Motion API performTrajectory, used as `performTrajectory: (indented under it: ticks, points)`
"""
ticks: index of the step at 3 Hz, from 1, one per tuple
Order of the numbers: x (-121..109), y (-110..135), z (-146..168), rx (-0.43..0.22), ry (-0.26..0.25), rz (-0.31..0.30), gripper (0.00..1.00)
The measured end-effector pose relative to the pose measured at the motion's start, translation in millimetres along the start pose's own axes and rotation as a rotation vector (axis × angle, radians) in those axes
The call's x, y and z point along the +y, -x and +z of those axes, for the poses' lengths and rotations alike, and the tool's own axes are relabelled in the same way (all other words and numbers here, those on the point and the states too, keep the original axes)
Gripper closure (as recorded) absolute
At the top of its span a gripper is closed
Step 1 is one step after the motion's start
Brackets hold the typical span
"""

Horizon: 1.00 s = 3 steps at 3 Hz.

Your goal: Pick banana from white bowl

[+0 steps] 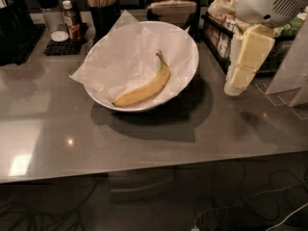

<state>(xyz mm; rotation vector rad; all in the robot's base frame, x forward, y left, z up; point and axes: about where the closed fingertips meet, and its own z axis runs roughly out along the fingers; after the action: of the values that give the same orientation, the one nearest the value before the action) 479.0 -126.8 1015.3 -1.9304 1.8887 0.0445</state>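
The gripper (237, 81) hangs over the grey counter (144, 148), holding nothing; how wide it stands cannot be told. To its left, well apart, the banana (144, 88) lies in the paper-lined white bowl (195, 66). A black rack of packets (219, 37) stands just behind the gripper. Sauce bottles (72, 20) and a cup of sticks (101, 4) stand far to its left.

— What sort of place is this?

— A snack counter or office kitchenette, I'd say. At upper left, a glossy grey desk (144, 148) carries a small brown sauce bottle (73, 22) and a dark-capped clear shaker (50, 14) on a black ribbed mat (60, 48). A dark cup of wooden stir sticks (101, 1) stands at top centre.

— Anything else?

— A black wire rack of packets (217, 36) at upper right, with the robot's white-and-yellow end effector (237, 81) hanging before it. Loose cables (231, 211) trail along the bottom.
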Motion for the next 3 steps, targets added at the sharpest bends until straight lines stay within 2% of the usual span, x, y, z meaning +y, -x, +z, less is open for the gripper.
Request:
performTrajectory:
  ticks: [1, 2, 3]
  points:
    - [-11.8, 65.8, 10.3, -0.102, 0.05, -0.147, 0.0]
    - [-15.3, 72.0, 9.7, -0.11, 0.036, -0.154, 0.0]
    - [-23.5, 71.7, 25.8, -0.136, 0.043, -0.17, 0.0]
